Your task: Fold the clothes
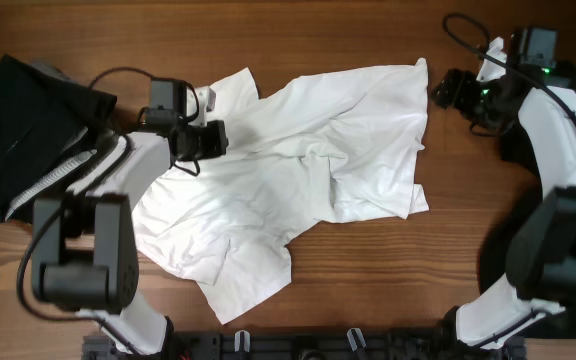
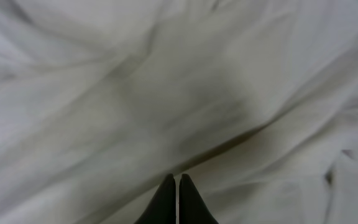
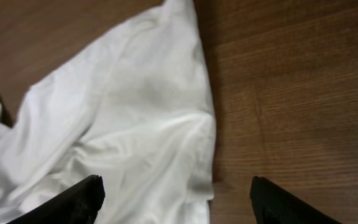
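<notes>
At the far left a black cloth (image 1: 18, 120) lies in a heap on the table (image 1: 448, 260), beside the left arm. Next comes the left gripper (image 2: 176, 182). Its two fingers are pressed together, low over the left part of the shirt (image 1: 338, 150). I see no cloth between the tips, so I cannot tell if it has a pinch of it. The shirt is big and white. It lies in the middle of the table, spread out but all crumpled, with lumps and folds. It looks soft, thin and light, so I think it will flop and bunch up when pulled and will not keep a shape by itself. It should slide easily on the smooth table. The best places to grab look like the edges and corners, where the cloth lies flat. At the right, the right gripper (image 3: 176, 190) has its fingers wide apart with nothing in them, just beside the shirt's top right corner.
</notes>
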Robot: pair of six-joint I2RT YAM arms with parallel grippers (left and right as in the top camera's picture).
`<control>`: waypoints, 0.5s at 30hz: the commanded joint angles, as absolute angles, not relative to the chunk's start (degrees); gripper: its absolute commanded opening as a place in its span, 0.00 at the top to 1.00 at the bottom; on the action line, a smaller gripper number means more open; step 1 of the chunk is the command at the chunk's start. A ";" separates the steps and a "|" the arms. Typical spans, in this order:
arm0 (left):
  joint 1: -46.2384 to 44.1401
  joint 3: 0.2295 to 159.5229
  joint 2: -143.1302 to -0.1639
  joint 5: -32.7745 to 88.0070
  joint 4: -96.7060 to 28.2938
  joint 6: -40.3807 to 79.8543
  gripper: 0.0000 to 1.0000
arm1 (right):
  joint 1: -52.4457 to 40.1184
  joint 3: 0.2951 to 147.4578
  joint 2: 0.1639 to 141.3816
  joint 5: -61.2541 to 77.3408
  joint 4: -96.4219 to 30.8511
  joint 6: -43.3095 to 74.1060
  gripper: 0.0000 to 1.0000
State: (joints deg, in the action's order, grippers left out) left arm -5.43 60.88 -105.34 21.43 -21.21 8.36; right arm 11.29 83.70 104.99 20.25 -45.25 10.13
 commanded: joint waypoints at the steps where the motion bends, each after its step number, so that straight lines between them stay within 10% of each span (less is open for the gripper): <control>1: -4.16 60.75 -108.79 13.37 -23.55 8.43 0.96 | 11.09 83.68 103.28 22.20 -47.37 9.19 0.18; 15: 7.88 60.75 -108.68 5.91 -32.42 10.70 0.96 | 9.78 83.53 103.70 21.87 -48.10 8.97 0.13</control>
State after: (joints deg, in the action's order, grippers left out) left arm 5.54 61.89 -107.55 11.35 -30.76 10.61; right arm 11.11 83.70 103.55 20.99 -48.82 10.13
